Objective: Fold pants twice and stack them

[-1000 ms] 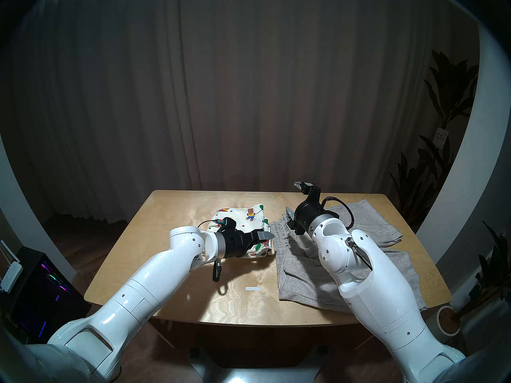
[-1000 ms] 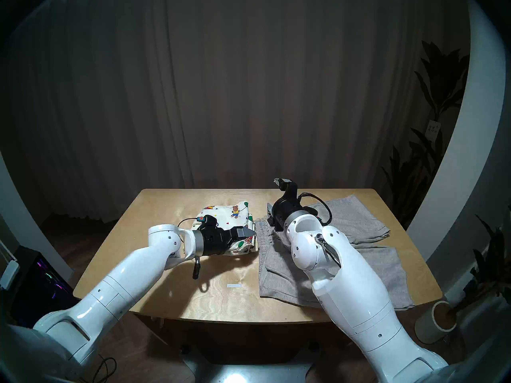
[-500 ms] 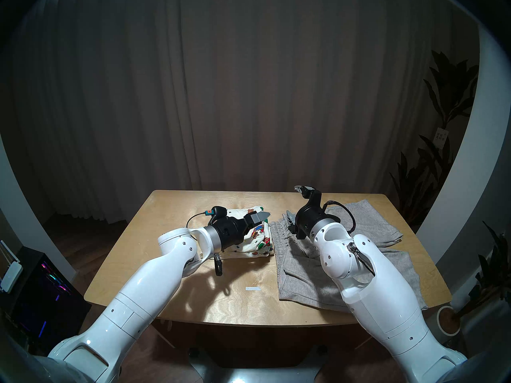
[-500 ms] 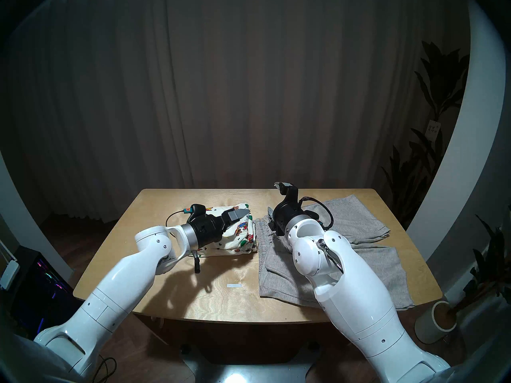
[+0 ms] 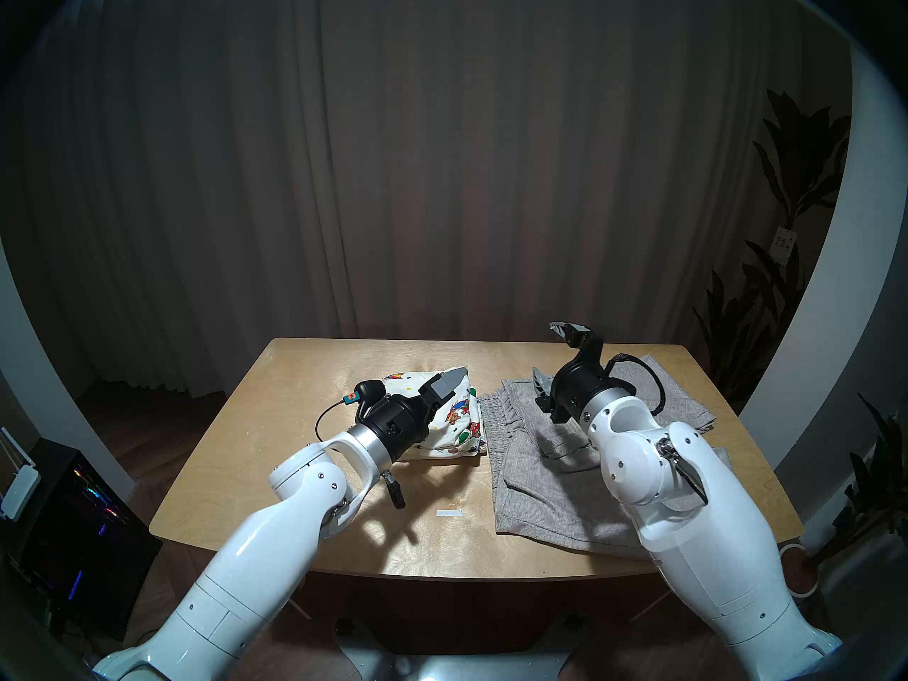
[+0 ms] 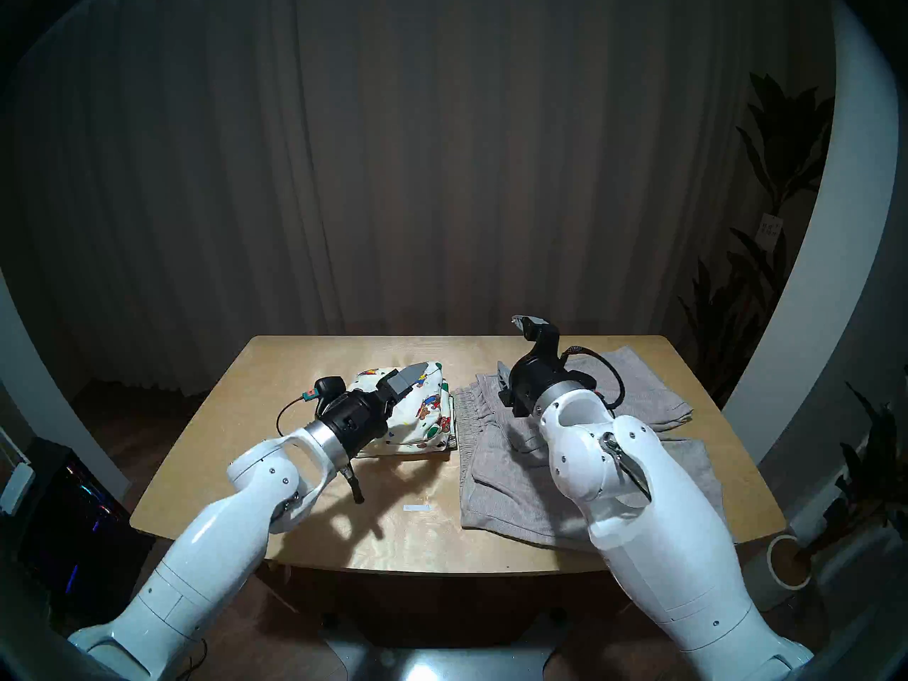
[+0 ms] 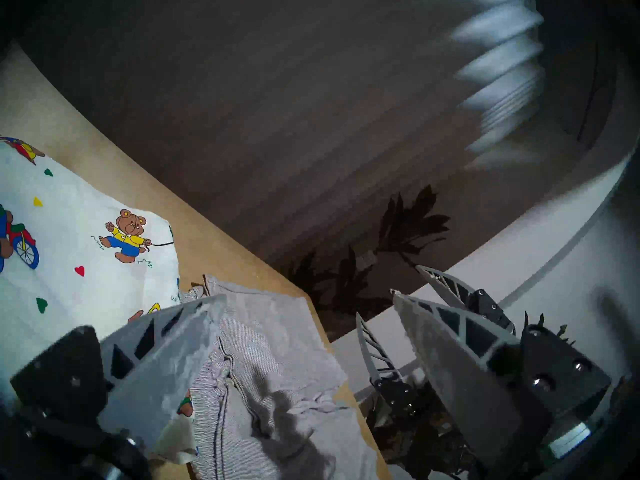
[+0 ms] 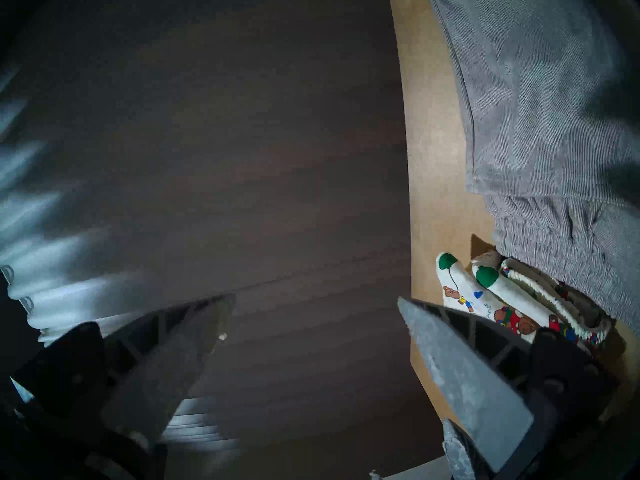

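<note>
moved since earlier: both arms have pulled back toward the robot and risen; the left gripper has swung from pointing across the table to pointing up and away over the folded pair, and the right gripper has shifted to the right.
left claw: spread wide and empty, both fingers clear of the cloth in the left wrist view, hanging above the printed pair.
right claw: spread wide and empty, one finger high over the far table edge, the other low above the grey waistband; nothing between them in the right wrist view.
teddy-bear shorts: cream, printed with bears and hearts, folded into a compact bundle, lying on the table's middle, toward the far side.
grey shorts: spread out unfolded on the right half of the table, waistband just beside the bundle's right edge, hems reaching the right and near edges.
stacking: the two pairs lie side by side, not one on the other.
table: light wood, with a small white strip near its front middle.
</note>
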